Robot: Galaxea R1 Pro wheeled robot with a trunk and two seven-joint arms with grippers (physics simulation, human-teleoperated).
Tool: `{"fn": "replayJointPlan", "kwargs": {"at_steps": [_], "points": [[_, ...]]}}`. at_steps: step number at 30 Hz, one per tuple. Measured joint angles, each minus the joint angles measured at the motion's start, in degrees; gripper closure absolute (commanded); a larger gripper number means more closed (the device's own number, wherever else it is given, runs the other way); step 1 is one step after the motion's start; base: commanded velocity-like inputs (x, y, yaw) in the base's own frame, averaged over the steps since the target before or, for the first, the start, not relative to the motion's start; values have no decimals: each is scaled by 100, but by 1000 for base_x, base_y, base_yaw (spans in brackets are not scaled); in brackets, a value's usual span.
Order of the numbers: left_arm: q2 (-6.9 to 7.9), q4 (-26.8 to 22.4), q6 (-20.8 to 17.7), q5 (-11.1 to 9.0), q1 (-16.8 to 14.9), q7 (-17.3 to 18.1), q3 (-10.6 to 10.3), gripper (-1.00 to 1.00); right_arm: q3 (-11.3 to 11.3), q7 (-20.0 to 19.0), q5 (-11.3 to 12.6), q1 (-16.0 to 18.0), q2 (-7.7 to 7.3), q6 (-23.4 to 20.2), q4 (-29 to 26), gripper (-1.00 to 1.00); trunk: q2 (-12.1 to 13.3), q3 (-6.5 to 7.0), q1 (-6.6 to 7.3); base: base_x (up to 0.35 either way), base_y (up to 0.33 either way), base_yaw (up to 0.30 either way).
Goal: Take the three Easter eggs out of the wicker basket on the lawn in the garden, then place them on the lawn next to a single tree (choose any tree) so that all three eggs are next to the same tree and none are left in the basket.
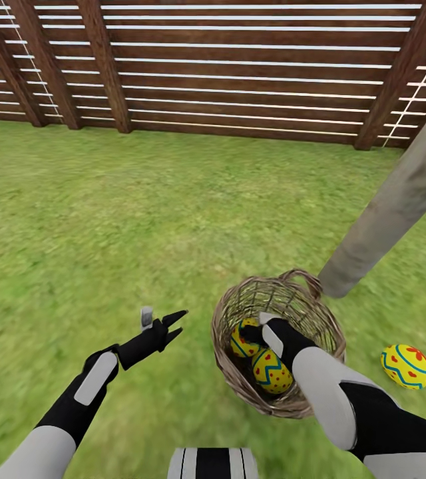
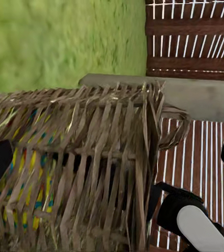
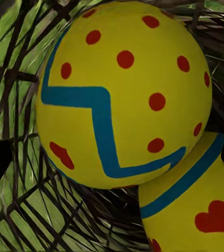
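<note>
The wicker basket (image 1: 319,332) stands on the lawn (image 1: 106,219) beside the pale trunk of the tree (image 1: 399,199). Two Easter eggs lie inside it: one (image 1: 239,344) further in and one (image 1: 274,372) nearer me. A third egg (image 1: 406,366) rests on the grass to the right of the basket, near the trunk. My right gripper (image 1: 251,332) reaches down into the basket, open, with the dotted egg (image 3: 125,94) close in front of its fingers and the other egg (image 3: 195,210) beside it. My left gripper (image 1: 175,322) hovers open just left of the basket (image 2: 91,168), holding nothing.
A brown slatted fence (image 1: 239,66) closes off the garden at the back. Open grass stretches to the left and ahead. In the left wrist view the trunk (image 2: 195,97) lies behind the basket and my right forearm (image 2: 198,226) shows beside it.
</note>
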State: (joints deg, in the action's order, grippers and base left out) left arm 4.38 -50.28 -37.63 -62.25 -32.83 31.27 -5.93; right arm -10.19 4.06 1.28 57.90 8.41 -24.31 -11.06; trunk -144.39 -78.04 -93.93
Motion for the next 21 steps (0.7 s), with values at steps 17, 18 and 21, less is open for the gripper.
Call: {"fn": "replayJointPlan", "kwargs": {"at_steps": [17, 18, 21], "points": [[128, 15, 14, 22, 16, -1, 244, -100, 3, 102, -10, 326, -36, -141, -66, -100, -4, -66, -8, 0, 0, 0], [125, 16, 13, 31, 16, -9, 243, -100, 3, 102, -10, 326, -37, -139, -67, -100, -5, -88, -11, 0, 0, 0], [125, 17, 12, 50, 16, -20, 245, -100, -2, 109, -5, 326, -37, -136, -61, -100, -9, -155, -19, 0, 0, 0]]}}
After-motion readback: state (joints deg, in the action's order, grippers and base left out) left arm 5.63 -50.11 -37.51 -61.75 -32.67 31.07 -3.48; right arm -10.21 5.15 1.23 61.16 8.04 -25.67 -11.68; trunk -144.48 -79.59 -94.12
